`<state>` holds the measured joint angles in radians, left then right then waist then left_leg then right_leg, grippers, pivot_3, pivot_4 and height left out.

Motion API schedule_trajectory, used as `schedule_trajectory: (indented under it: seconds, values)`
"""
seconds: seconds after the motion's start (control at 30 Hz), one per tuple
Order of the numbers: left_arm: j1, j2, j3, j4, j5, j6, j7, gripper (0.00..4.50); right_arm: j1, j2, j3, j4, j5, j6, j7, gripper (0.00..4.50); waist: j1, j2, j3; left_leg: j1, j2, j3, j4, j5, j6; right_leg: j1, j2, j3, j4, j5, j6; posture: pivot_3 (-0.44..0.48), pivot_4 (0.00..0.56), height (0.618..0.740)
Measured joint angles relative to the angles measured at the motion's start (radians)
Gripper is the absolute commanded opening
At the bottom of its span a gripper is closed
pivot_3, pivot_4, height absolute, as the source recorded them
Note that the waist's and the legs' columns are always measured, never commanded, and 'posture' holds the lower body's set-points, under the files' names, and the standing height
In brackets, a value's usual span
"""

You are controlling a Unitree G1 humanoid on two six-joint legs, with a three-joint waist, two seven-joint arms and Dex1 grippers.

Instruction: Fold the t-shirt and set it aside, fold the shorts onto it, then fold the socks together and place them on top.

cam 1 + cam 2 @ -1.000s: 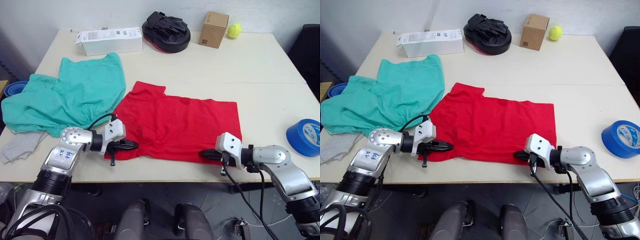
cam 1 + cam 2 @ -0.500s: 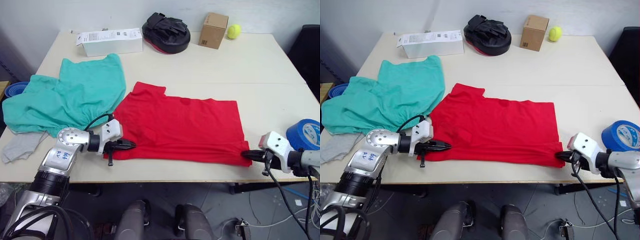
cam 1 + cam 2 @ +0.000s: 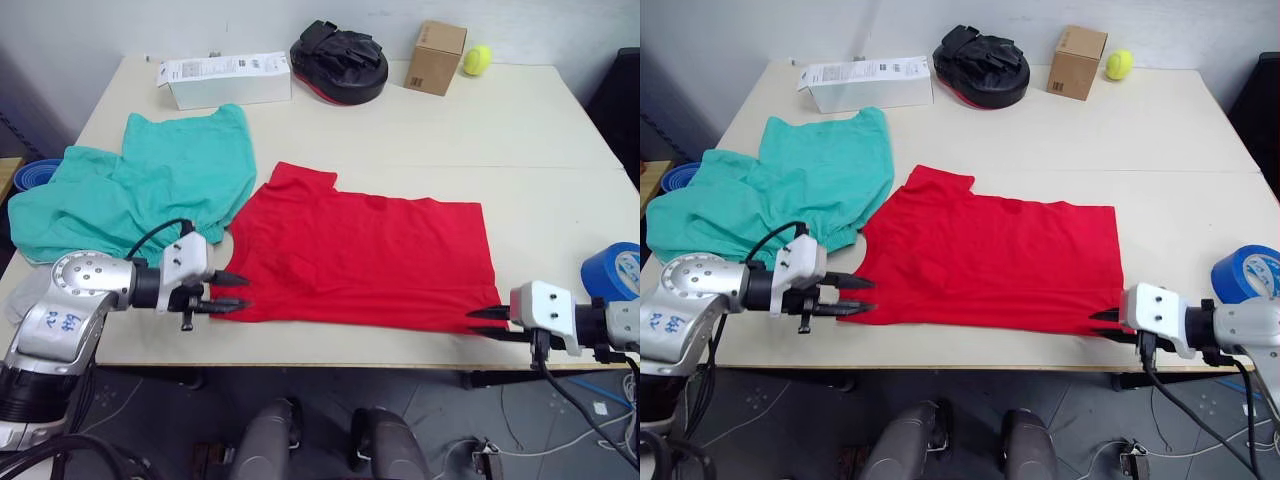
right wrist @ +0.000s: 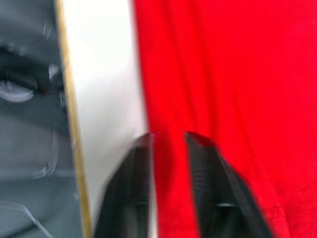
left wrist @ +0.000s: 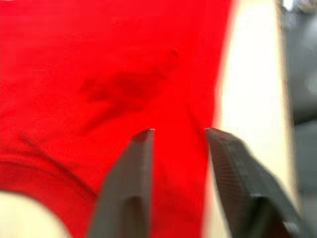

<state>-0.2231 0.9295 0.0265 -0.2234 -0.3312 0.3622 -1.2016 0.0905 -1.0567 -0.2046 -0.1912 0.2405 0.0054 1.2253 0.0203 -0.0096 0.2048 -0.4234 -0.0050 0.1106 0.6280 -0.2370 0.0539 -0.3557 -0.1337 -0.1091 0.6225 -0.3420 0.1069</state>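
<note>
The red t-shirt (image 3: 365,262) lies spread flat near the front edge of the pale tabletop (image 3: 540,150), already folded to a rough rectangle with a sleeve pointing to the far left. The left tool (image 3: 232,292) sits at the shirt's near-left corner, its two black fingers (image 5: 130,183) parted and empty, one tip over red cloth and the other close to the shirt's edge. The right tool (image 3: 484,322) points at the near-right corner, fingers slightly apart with nothing between them, straddling the shirt's edge where cloth meets bare tabletop. The teal-green shorts (image 3: 140,195) lie rumpled to the left of the shirt, their near edge just touching its left side, and partly hang over the left edge of the tabletop. Along the far side stand a white carton (image 3: 224,80), a black padded mitt (image 3: 340,62), a small cardboard box (image 3: 436,57) and a yellow ball (image 3: 477,59). A roll of blue tape (image 3: 614,276) rests at the right edge.
</note>
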Motion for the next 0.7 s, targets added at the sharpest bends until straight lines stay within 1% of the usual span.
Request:
schedule_trajectory:
  seconds: [0.07,0.1,0.17,0.33,0.43,0.53,0.63,0.7]
  values:
    - [0.035,0.015,-0.006,-0.007,0.026,-0.044,-0.009,3.57,0.000,0.000,0.001,0.042,-0.028,-0.045,-0.001,2.67,0.000,0.000,0.000,0.001,0.000,0.001,0.000,0.000,0.000,0.000,0.000,0.002,0.000,0.000,-0.001,0.000,0.150,0.740]
    - [0.047,0.018,-0.011,-0.007,0.048,-0.071,-0.006,3.85,0.001,0.000,0.001,0.062,-0.043,-0.066,-0.002,2.99,0.000,0.000,0.000,0.001,0.000,0.001,0.000,0.001,0.000,0.000,0.000,0.002,0.000,0.001,-0.001,0.000,0.150,0.740]
    - [0.053,0.016,-0.035,-0.005,0.095,-0.124,0.015,4.48,0.004,0.000,0.004,0.094,-0.067,-0.103,-0.003,3.05,0.001,0.000,0.000,0.001,0.000,0.001,-0.001,0.000,0.000,-0.001,-0.001,0.003,0.000,0.001,-0.001,0.000,0.150,0.740]
    - [0.051,0.008,-0.061,0.009,0.175,-0.198,0.061,4.48,-0.010,0.000,0.035,0.160,-0.109,-0.165,-0.012,3.05,0.001,0.000,0.000,0.001,0.000,0.002,-0.004,0.000,-0.001,-0.003,-0.001,0.003,-0.001,0.001,-0.001,0.000,0.150,0.740]
    - [0.032,-0.014,-0.087,0.051,0.212,-0.221,0.078,4.48,-0.055,0.001,0.058,0.200,-0.137,-0.202,-0.030,3.05,-0.001,0.000,0.000,0.001,0.000,0.003,-0.004,0.001,-0.001,-0.003,-0.001,0.002,0.000,0.000,-0.001,0.000,0.150,0.740]
    - [-0.004,-0.029,-0.113,0.084,0.232,-0.257,0.086,3.84,-0.087,0.001,0.084,0.238,-0.163,-0.241,-0.041,2.44,-0.001,0.001,0.000,0.003,0.001,0.003,-0.003,0.001,-0.001,-0.001,-0.001,0.002,0.000,0.001,-0.002,0.000,0.150,0.740]
    - [-0.014,-0.039,-0.131,0.118,0.239,-0.301,0.086,2.92,-0.110,0.002,0.113,0.268,-0.191,-0.293,-0.055,1.44,-0.002,0.001,-0.002,0.006,0.001,0.003,-0.002,0.001,-0.001,0.002,-0.001,0.002,0.000,0.002,-0.002,0.000,0.150,0.740]
    - [-0.026,-0.050,-0.144,0.135,0.249,-0.316,0.088,2.31,-0.124,0.007,0.125,0.286,-0.207,-0.314,-0.064,0.76,-0.001,0.001,-0.002,0.010,0.001,0.003,-0.002,-0.002,0.003,0.005,-0.002,0.003,0.000,0.002,-0.003,0.000,0.150,0.740]
